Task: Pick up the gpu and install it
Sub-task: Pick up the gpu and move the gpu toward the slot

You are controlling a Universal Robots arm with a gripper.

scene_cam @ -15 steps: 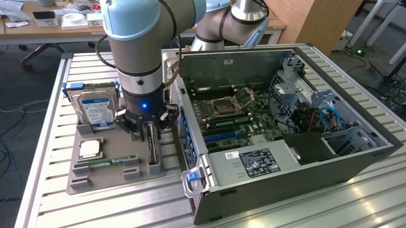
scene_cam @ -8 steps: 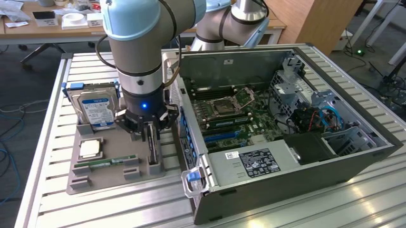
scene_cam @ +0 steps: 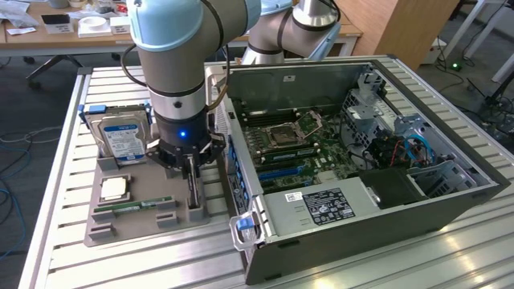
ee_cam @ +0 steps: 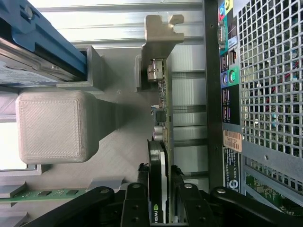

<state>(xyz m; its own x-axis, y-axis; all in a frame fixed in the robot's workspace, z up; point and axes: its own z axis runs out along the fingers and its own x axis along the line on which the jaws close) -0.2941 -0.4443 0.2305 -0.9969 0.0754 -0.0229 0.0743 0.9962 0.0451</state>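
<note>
1. Grey printed tray [scene_cam: 129,232] on the slatted metal counter [scene_cam: 120,265] carries the gpu [ee_cam: 158,156]. The card stands on edge in a slot along the tray's side at the exterior view's right, just beside the computer case [scene_cam: 337,241].
2. The hand [ee_cam: 161,189] hangs straight above the gpu, so the card lies directly below it and between the fingers [ee_cam: 135,203], one to each face.
3. The hand is spread narrowly about the card. No firm pinch can be seen, and the gpu sits in its slot.
4. The gpu's long axis runs along that tray side, parallel to the case's port panel, with the metal bracket [ee_cam: 158,42] at the end farther from the hand.
5. The tray also holds a hard drive [scene_cam: 120,138] standing upright, a processor [scene_cam: 114,188] lying flat and a memory stick [scene_cam: 132,206] in its groove.
6. The case lies open, its motherboard [scene_cam: 297,150] facing up with blue expansion slots [scene_cam: 273,171].
</note>
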